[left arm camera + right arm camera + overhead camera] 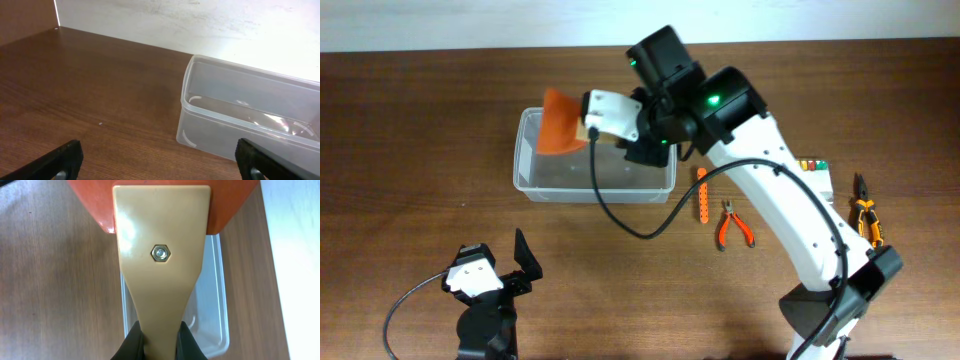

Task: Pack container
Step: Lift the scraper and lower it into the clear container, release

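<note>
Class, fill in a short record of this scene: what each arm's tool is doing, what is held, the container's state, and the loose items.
right tool: shut on scraper
scraper: orange blade, tan handle, held over container
container: clear, looks empty
left tool: open, holding nothing, facing container
loose items: red pliers and yellow pliers, to the right of container

Right gripper [160, 345] clamps a scraper handle [160, 280], its arm [790, 210] stretched far forward. Left gripper [160, 162] sits low, jaws spread wide.
</note>
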Controlling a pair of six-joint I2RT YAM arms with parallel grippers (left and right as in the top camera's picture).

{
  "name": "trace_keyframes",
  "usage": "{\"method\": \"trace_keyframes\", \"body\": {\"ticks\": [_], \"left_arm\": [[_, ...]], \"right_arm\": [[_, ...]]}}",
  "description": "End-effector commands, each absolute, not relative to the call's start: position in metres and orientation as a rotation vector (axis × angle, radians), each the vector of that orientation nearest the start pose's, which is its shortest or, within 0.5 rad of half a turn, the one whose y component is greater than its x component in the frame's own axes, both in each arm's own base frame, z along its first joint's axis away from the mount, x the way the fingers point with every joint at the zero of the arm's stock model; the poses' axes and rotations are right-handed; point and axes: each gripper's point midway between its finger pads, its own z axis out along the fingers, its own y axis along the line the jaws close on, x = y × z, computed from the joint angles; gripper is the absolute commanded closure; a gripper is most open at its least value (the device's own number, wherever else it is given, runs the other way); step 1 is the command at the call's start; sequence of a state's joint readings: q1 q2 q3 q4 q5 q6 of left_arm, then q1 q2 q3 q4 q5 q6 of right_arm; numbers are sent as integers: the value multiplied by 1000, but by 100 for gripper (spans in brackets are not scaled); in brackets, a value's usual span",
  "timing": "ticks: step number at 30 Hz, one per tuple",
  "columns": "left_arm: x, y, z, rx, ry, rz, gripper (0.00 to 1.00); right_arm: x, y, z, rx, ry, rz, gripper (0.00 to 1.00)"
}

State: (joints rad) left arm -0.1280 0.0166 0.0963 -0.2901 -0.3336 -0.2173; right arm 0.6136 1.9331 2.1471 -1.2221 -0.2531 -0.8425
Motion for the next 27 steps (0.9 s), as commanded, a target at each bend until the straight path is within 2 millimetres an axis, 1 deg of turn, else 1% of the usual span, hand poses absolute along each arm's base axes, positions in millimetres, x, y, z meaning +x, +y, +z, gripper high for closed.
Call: {"method": "trace_keyframes", "body": {"ticks": [1, 6, 8, 11, 13, 15, 18, 20, 24, 27], "left_arm": [[232, 27, 147, -309, 1743, 54, 1], [232, 27, 147, -309, 1743, 54, 1], [232, 27, 147, -309, 1743, 54, 1], [232, 27, 147, -309, 1743, 54, 1], [232, 27, 147, -309, 1743, 54, 1], [232, 27, 147, -309, 1743, 55, 1], [232, 27, 147, -309, 1743, 55, 1], [232, 27, 147, -309, 1743, 55, 1], [232, 27, 147, -309, 1743, 55, 1], [232, 27, 147, -309, 1743, 54, 1]], "right_arm": [[365, 320, 244, -1824, 1820, 269, 96], [382, 320, 203, -1849, 1904, 249, 96], [388, 323, 186, -1853, 1926, 254, 96], [398, 329, 173, -1811, 1963, 266, 96], [401, 330, 167, -1790, 1988, 274, 96], [401, 331, 163, -1795, 1996, 281, 96], [399, 329, 147, -1793, 2063, 300, 96], [395, 327, 132, -1816, 2102, 310, 96], [388, 321, 96, -1868, 2193, 333, 96], [386, 317, 77, -1889, 2242, 346, 96]]}}
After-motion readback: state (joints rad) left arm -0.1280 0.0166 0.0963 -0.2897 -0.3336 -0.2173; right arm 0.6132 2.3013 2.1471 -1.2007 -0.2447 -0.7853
